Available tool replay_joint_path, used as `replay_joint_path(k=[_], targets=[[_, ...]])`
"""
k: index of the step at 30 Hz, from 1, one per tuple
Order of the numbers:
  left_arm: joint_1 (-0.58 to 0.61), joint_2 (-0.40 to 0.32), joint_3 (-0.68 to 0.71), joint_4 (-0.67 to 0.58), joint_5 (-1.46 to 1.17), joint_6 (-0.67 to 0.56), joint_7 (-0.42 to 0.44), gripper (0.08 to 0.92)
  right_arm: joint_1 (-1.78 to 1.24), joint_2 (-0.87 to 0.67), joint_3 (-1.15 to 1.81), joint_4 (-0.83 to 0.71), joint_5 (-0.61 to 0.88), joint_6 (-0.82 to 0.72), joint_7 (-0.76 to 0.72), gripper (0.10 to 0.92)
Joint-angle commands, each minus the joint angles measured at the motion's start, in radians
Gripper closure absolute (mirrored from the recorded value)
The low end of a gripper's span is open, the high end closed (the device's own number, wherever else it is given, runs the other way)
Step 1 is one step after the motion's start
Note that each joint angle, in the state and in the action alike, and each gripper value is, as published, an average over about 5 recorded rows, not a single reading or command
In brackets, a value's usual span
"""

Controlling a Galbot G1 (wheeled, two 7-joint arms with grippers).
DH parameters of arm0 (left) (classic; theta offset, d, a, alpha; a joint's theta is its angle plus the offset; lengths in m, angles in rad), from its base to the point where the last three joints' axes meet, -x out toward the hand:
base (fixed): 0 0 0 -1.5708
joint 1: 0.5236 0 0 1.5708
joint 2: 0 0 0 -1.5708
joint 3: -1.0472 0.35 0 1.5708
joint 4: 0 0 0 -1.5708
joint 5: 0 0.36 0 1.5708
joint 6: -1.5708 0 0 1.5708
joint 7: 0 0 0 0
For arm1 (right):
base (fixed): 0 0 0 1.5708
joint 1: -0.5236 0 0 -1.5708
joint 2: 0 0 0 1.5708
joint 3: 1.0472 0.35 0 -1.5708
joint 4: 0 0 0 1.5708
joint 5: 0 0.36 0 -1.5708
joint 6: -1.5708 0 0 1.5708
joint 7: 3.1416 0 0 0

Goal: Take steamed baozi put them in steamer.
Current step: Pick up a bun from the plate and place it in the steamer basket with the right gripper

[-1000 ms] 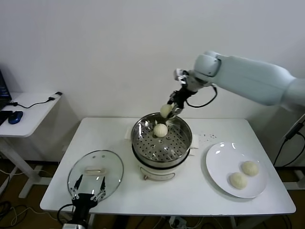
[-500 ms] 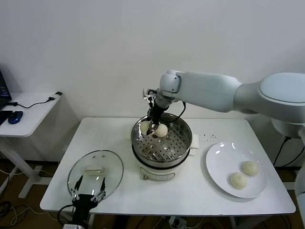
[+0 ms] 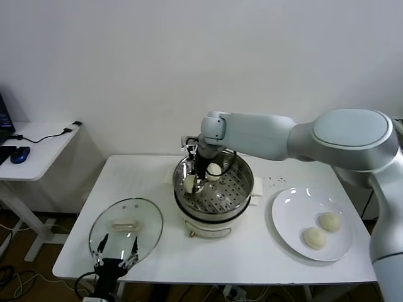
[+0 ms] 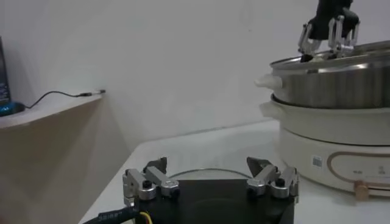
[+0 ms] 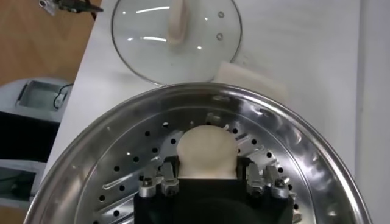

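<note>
At the far left a side desk (image 3: 38,151) carries a computer mouse (image 3: 20,154) and a cable. On the white worktop (image 3: 245,251), toward its left front, a round glass lid (image 3: 126,225) lies flat with its white handle up. The left gripper (image 3: 114,255) is parked just off the worktop's front edge below the lid, its jaws spread wide and holding nothing; in the left wrist view the left gripper's fingers (image 4: 149,182) stand well apart.

In the middle stands the steamer (image 3: 234,202), a shiny perforated basket on a white base. The right gripper (image 3: 196,182) reaches down inside its left part with a steamed baozi (image 3: 190,183) between its jaws, low over the perforated floor. In the right wrist view that bun (image 5: 206,152) sits between the two fingers (image 5: 159,181); whether they press it or have let go cannot be told. A second bun (image 3: 215,171) rests in the basket just to the right of the gripper.

To the right a flat white plate (image 3: 289,214) holds the remaining two buns (image 3: 322,229), side by side near its right edge.
</note>
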Motion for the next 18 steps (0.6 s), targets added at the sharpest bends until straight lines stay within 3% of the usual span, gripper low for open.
replay_joint_path(k=[1, 6, 13, 18], targets=[[0.0, 0.0, 0.001, 0.002, 0.001, 0.0, -0.001, 0.177, -0.018, 0.015, -0.003, -0.007, -0.006, -0.008, 0.013, 0.301], [-0.003, 0.0, 0.004, 0.002, 0.003, 0.002, -0.001, 0.177, -0.006, -0.01, 0.023, 0.011, -0.007, -0.016, 0.017, 0.21], [-0.007, 0.001, 0.009, 0.001, 0.007, 0.004, -0.001, 0.177, 0.089, -0.142, 0.05, 0.138, -0.028, -0.015, 0.011, 0.203], [-0.007, 0.0, 0.011, -0.003, 0.011, 0.004, -0.002, 0.177, 0.202, -0.335, 0.037, 0.27, -0.059, 0.013, -0.019, 0.203]])
